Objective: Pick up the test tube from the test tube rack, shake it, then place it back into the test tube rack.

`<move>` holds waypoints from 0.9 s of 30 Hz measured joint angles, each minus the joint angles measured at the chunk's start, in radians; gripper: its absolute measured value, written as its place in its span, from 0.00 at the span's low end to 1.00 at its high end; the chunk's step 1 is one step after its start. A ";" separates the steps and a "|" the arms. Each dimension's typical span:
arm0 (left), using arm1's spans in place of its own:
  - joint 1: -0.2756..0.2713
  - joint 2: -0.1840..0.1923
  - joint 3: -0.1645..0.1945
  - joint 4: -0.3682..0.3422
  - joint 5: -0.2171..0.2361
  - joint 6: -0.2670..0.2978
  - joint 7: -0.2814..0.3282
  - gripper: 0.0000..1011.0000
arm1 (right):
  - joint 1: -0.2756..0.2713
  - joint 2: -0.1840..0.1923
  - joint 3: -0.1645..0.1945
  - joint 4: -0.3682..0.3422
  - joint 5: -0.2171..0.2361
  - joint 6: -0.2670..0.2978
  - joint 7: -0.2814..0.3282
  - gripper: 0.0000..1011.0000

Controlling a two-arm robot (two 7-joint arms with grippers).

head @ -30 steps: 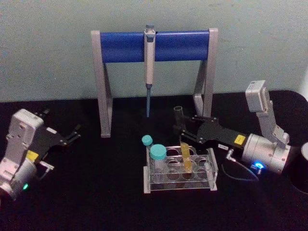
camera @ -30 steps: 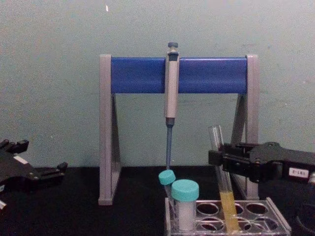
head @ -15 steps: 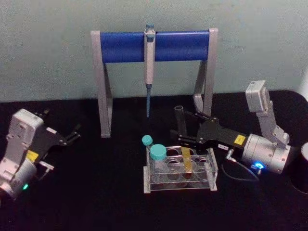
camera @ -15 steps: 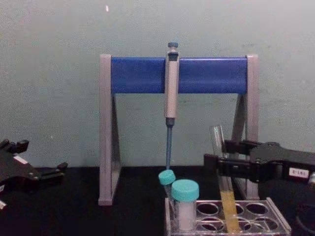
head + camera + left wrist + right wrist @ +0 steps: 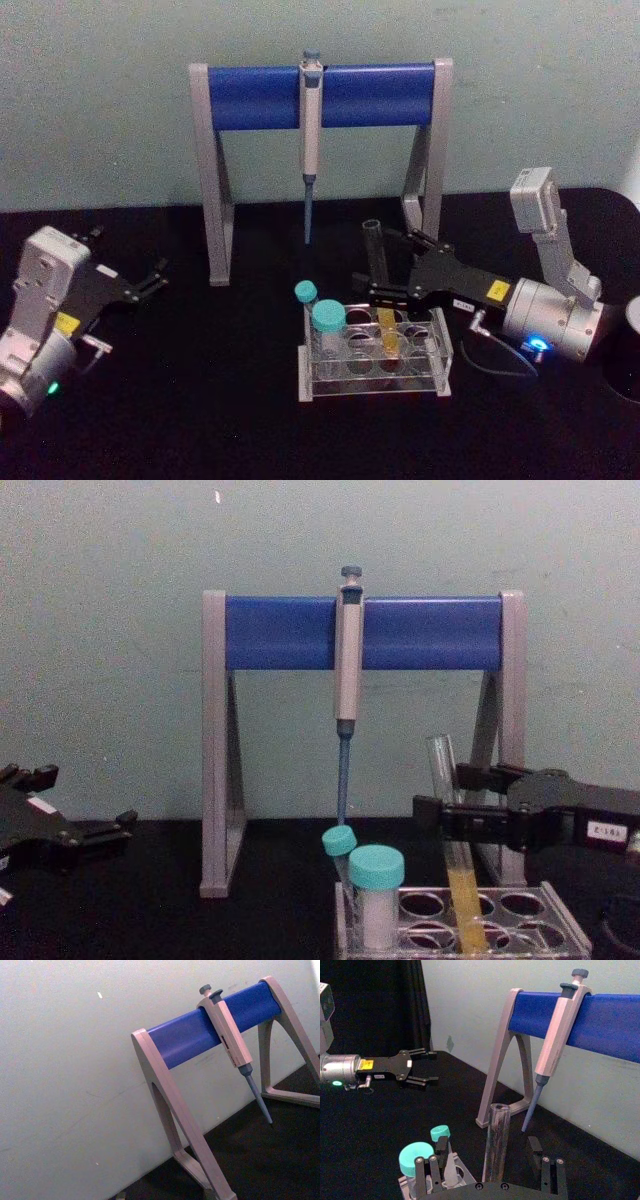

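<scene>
The test tube (image 5: pixel 387 338) is a slim clear uncapped tube with yellow-orange liquid low down. It stands upright in a hole of the clear test tube rack (image 5: pixel 310 378) at table centre, also seen from the chest as the tube (image 5: pixel 463 905) in the rack (image 5: pixel 525 925). My right gripper (image 5: pixel 375 262) is open, its fingers on either side of the tube's upper part with gaps showing; the right wrist view shows the tube (image 5: pixel 496 1135) between the spread fingers (image 5: pixel 534 1146). My left gripper (image 5: pixel 135 255) rests open at the far left, holding nothing.
A grey-and-blue pipette stand (image 5: pixel 250 95) with a hanging pipette (image 5: pixel 310 120) rises behind the rack. A teal-capped white vial (image 5: pixel 328 322) and a thin teal-capped tube (image 5: pixel 305 293) occupy the rack's left holes. A dark object (image 5: pixel 628 345) sits at the right edge.
The right gripper's fingers have spread apart and let go of the test tube, which stays standing in the rack. The left arm has not moved.
</scene>
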 joint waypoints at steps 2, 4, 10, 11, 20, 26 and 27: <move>0.000 0.000 0.000 0.000 0.000 0.000 0.000 0.99 | -0.003 0.002 0.000 -0.005 -0.001 -0.007 -0.001 0.99; 0.000 0.000 0.000 0.000 0.000 0.000 0.000 0.99 | -0.009 0.003 0.004 -0.014 -0.003 -0.020 -0.006 0.99; 0.000 0.000 0.000 0.000 0.000 0.000 0.000 0.99 | -0.030 0.004 0.029 -0.045 -0.001 -0.056 -0.025 0.99; 0.000 0.000 0.000 0.000 0.000 0.000 0.000 0.99 | -0.034 0.004 0.034 -0.051 0.000 -0.061 -0.031 0.99; 0.000 0.000 0.000 0.000 0.000 0.000 0.000 0.99 | -0.114 -0.003 0.130 -0.150 -0.026 -0.079 -0.213 0.99; 0.000 0.000 0.000 0.000 0.000 0.000 0.000 0.99 | -0.141 -0.008 0.164 -0.174 -0.085 -0.001 -0.362 0.99; 0.000 0.000 0.000 0.000 0.000 0.000 0.000 0.99 | -0.142 -0.008 0.166 -0.174 -0.094 0.014 -0.379 0.99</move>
